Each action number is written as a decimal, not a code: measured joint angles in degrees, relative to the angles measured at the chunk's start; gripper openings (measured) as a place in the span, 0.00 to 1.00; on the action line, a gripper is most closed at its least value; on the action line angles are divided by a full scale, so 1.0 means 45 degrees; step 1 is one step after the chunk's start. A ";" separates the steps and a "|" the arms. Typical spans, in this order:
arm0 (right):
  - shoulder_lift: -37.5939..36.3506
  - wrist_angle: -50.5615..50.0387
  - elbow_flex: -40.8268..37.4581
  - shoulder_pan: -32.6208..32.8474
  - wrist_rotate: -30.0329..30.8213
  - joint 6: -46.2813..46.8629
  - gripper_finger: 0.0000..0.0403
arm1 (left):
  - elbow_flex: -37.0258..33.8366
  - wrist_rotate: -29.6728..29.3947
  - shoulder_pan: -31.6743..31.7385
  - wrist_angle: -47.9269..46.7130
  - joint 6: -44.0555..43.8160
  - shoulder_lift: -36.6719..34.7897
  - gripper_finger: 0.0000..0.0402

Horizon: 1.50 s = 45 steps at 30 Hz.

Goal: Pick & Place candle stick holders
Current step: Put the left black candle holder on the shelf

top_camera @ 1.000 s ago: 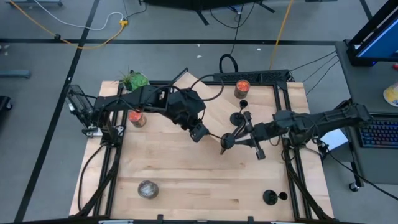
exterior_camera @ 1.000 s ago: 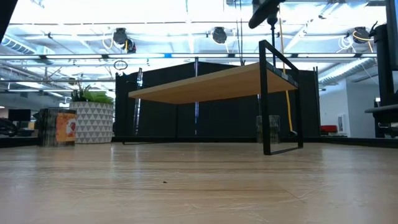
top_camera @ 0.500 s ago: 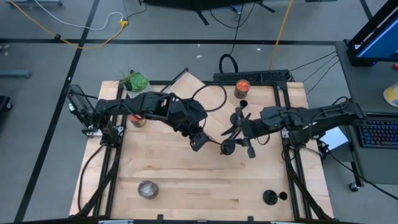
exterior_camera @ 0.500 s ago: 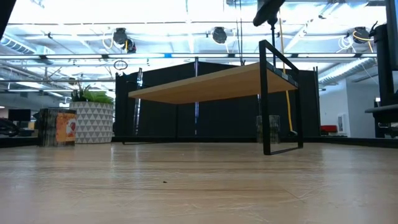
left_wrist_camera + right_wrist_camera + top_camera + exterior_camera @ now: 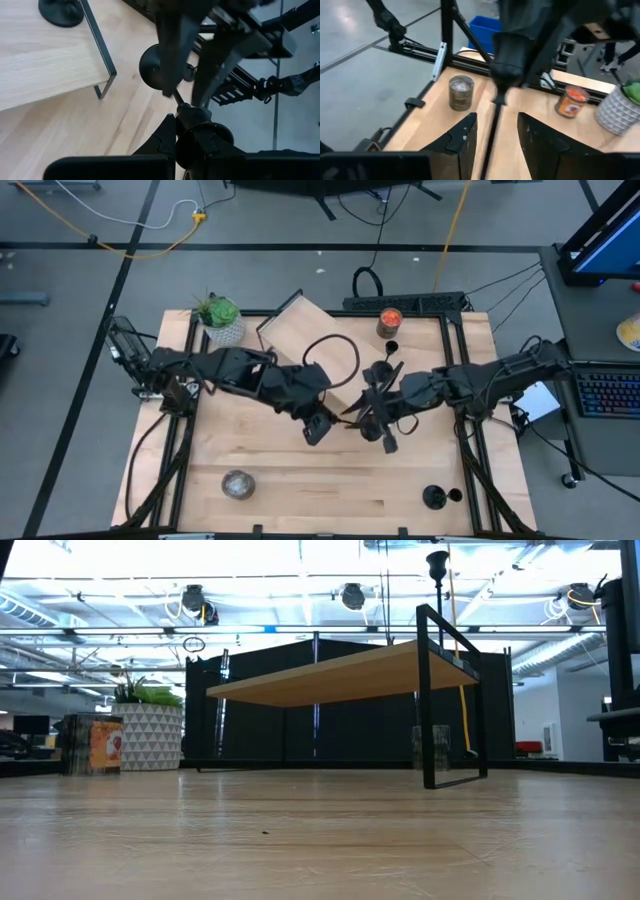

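One black candle stick holder [image 5: 176, 98] hangs in the air between my two grippers over the middle of the table. My left gripper [image 5: 318, 428] is shut on its cup end. My right gripper [image 5: 374, 418] comes from the table's right, with the thin stem [image 5: 491, 131] running between its fingers. A second holder [image 5: 380, 370] stands by its base on the raised wooden shelf [image 5: 300, 335]. A third holder [image 5: 433, 497] stands on the table near the front right corner. My left gripper has the holder's cup [image 5: 202, 142] between its fingers; one finger [image 5: 161, 141] lies against the cup's side and the cup hides the other. The holder lies about level, clear of the table. My right gripper does not hold the holder yet; its fingers are part open around the stem. The stem runs forward along the gap, apart from both fingers [image 5: 466, 134].
A potted plant [image 5: 220, 315] stands at the far left. An orange-filled jar [image 5: 388, 323] stands at the far edge and another orange jar [image 5: 569, 101] near the plant. A grey jar [image 5: 237, 484] stands near the front left. The black frame rails run along both sides.
My right gripper has moved empty toward the table's left and near edge. My left gripper has carried the holder toward the near edge, keeping hold of the cup end. The shelf, earlier under the left arm, now shows.
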 joint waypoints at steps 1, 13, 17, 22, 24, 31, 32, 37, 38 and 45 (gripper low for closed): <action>0.0105 -0.0005 0.0074 0.0076 0.0003 0.0082 0.34 | 0.0000 -0.0153 -0.0096 0.0013 -0.0091 0.0000 0.04; 0.1070 -0.0371 0.0593 0.0344 -0.0229 0.1246 0.32 | 0.0000 -0.0187 -0.0730 0.0488 -0.0354 0.1080 0.04; 0.1050 -0.0698 0.0607 0.0423 -0.0201 0.1598 0.28 | 0.0000 -0.0221 -0.0783 0.0606 -0.0466 0.1122 0.04; 0.1050 -0.0747 0.0612 0.0628 -0.0086 0.1687 0.23 | 0.0000 -0.0200 -0.0802 0.0667 -0.0538 0.1122 0.04; 0.1055 -0.0746 0.0612 0.0645 -0.0091 0.1682 0.21 | 0.0000 -0.0171 -0.0802 0.0689 -0.0536 0.1122 0.04; 0.1055 -0.0815 0.0612 0.0645 -0.0097 0.1580 0.07 | 0.0000 -0.0283 -0.0797 0.0663 -0.0528 0.1122 0.04; 0.1055 -0.0815 0.0612 0.0645 -0.0097 0.1567 0.07 | 0.0000 -0.0290 -0.0797 0.0649 -0.0528 0.1122 0.04; 0.1055 -0.0819 0.0612 0.0645 -0.0062 0.1499 0.07 | 0.0000 -0.0363 -0.0797 0.0649 -0.0534 0.1122 0.03; 0.1053 -0.0819 0.0612 0.0643 -0.0042 0.1481 0.07 | 0.0000 -0.0420 -0.0799 0.0643 -0.0533 0.1122 0.03; 0.1046 -0.0732 0.0612 0.0640 0.0000 0.1338 0.07 | 0.0000 -0.0644 -0.0807 0.0756 -0.0526 0.1122 0.17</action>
